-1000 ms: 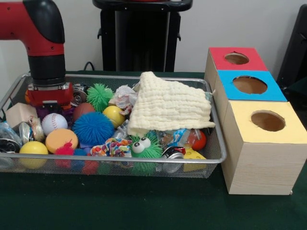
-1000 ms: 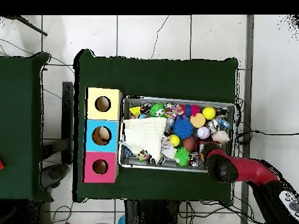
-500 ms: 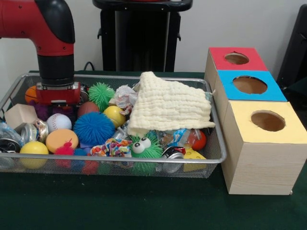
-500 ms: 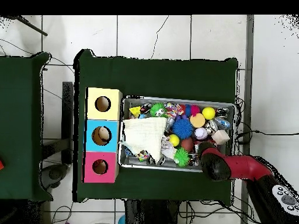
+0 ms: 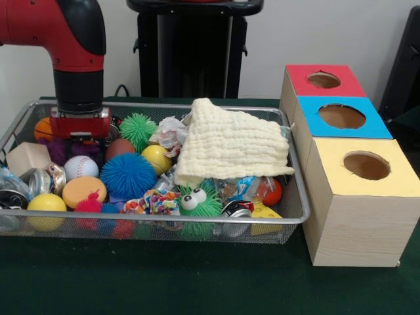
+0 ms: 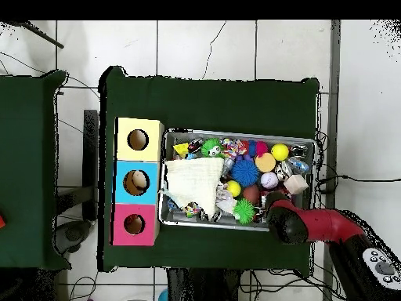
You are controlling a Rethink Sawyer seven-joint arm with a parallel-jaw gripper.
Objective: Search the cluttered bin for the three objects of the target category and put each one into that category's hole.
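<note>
Wire mesh bin (image 5: 289,216) sits on the green counter (image 5: 164,282), packed with clutter. A cream cloth (image 5: 230,144) is draped over the right half of the pile, far side; its near edge lies above a red ball (image 5: 270,191) and crinkly wrappers.

Red and black arm comes down over the bin's far left corner. End effector (image 5: 80,134) hangs low among the objects there, just above a purple item (image 5: 59,151); its fingers are hidden behind the red wrist block and the clutter, so cannot tell whether wide or narrow, or whether anything is held. Overhead view shows the red and black arm (image 6: 286,223) over the bin's corner.

Around it: white baseball (image 5: 80,167) just near of the arm, blue spiky ball (image 5: 128,176) to its right, green spiky ball (image 5: 136,130) at the far side, yellow ball (image 5: 156,157) beside the cloth edge. An orange ball (image 5: 83,190) and a second yellow ball (image 5: 44,205) lie by the near left rim. Green googly-eyed toy (image 5: 197,202) at near centre.

Right of the bin, 3 boxes in a row, each with 1 round hole on top: red box (image 5: 323,80) far, blue box (image 5: 341,117) middle, yellow box (image 5: 364,167) near. Target category not identifiable from the views
</note>
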